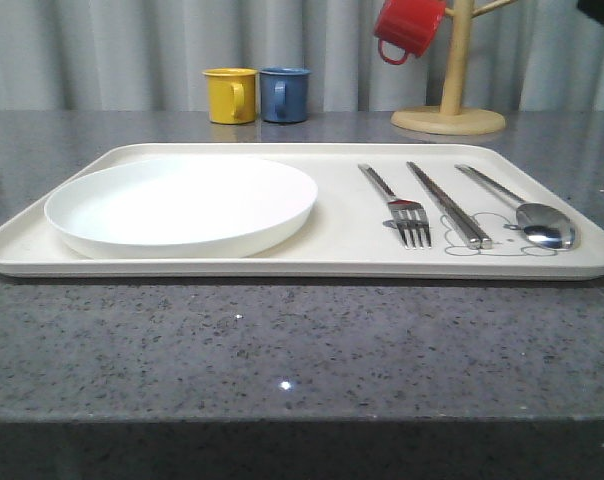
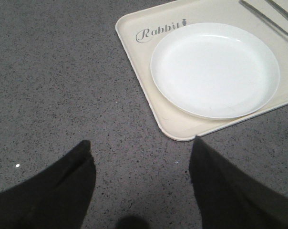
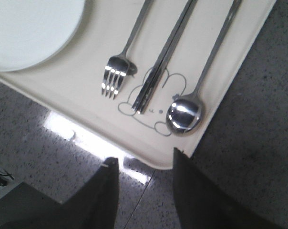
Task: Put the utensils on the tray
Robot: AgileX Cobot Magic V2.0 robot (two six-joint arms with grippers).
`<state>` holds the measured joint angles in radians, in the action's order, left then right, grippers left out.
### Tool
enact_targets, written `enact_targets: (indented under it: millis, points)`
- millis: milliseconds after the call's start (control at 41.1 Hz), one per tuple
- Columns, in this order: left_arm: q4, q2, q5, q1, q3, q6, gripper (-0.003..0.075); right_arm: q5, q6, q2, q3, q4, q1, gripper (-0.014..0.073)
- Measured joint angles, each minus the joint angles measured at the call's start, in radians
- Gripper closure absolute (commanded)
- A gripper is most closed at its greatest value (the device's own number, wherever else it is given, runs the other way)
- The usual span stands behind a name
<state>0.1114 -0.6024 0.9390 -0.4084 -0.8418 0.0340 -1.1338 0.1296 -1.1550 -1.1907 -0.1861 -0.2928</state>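
The cream tray lies across the grey table. On its right half rest a silver fork, a pair of chopsticks and a spoon, side by side over the rabbit drawing. The right wrist view has the fork, chopsticks and spoon on the tray. My right gripper hangs open above the tray's near edge, holding nothing. My left gripper is open over bare table beside the tray's corner.
A round white plate fills the tray's left half. At the back stand a yellow mug and a blue mug. A red mug hangs on a wooden mug tree at the back right.
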Motion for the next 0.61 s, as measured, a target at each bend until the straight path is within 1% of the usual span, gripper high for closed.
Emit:
enact_targets:
  millis: [146,292,608]
  points:
    - [0.0,0.0,0.0,0.0,0.0,0.0,0.0298,0.015,0.0,0.164,0.082,0.003,-0.023,0.0286]
    - [0.0,0.0,0.0,0.0,0.0,0.0,0.0298,0.028,-0.001,0.327,0.162,0.008,-0.023,0.0286]
    - [0.0,0.0,0.0,0.0,0.0,0.0,0.0298,-0.008,-0.067,0.622,0.308,0.084,-0.023,0.0286]
